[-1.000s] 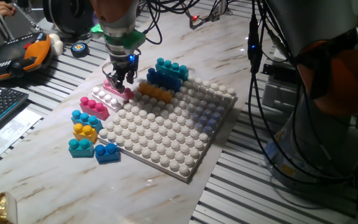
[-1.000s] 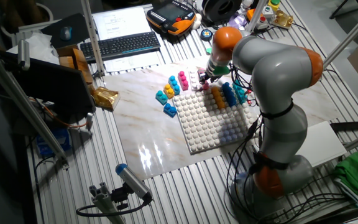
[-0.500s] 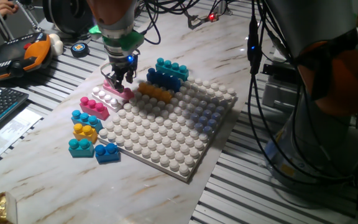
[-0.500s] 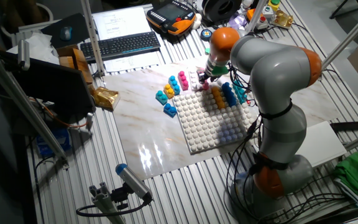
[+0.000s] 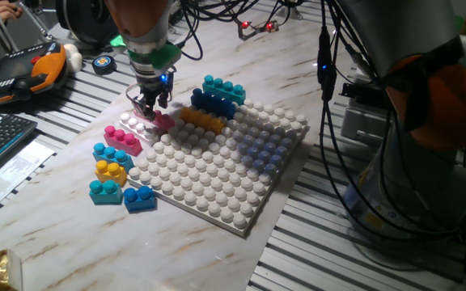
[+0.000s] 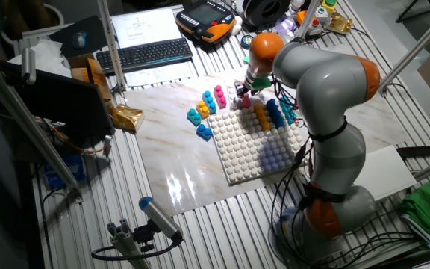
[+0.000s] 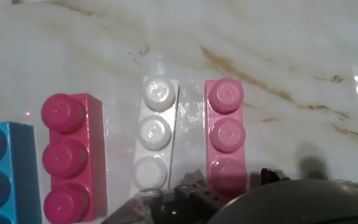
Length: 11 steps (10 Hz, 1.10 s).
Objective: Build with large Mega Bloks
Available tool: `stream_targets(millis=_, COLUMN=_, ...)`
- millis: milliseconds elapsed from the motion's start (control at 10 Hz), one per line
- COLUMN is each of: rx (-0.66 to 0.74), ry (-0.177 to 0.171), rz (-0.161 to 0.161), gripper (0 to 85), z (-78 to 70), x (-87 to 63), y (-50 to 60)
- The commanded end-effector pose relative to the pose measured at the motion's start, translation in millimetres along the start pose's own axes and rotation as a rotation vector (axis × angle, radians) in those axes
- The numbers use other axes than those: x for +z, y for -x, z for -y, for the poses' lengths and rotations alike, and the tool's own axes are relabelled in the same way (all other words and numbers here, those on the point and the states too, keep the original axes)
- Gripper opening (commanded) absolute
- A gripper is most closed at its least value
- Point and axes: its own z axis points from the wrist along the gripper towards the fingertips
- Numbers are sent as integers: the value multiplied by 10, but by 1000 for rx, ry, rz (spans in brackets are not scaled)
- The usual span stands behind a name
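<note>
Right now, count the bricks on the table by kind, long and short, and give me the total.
Long bricks: 7 (teal, blue, orange, pink, white, magenta, sky blue)
Short two-stud bricks: 3 (yellow, turquoise, royal blue)
Total: 10
</note>
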Motion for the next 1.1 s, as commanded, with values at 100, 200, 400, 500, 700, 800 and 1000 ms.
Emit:
stream_targets(millis=100, rx=3, ry=-1, rz=2, gripper=520, z=6, x=11, y=9)
stream_targets(millis=200, rx=3, ry=4, rz=1, gripper=517, z=4, x=28, y=12)
stream_targets(millis=400, rx=2, ry=16, rz=2, gripper=513, z=5, x=77, y=22)
stream_targets(millis=500, rx=2, ry=18, rz=3, gripper=510, z=7, x=83, y=25)
stream_targets(millis=700, rx=3, ry=21, rz=1, gripper=497, z=7, x=93, y=25)
stream_targets(millis=800, rx=4, ry=25, rz=1, gripper=477, z=9, x=110, y=26)
stream_targets(millis=1000, rx=-2, ry=30, rz=0, gripper=393, z=8, x=130, y=27)
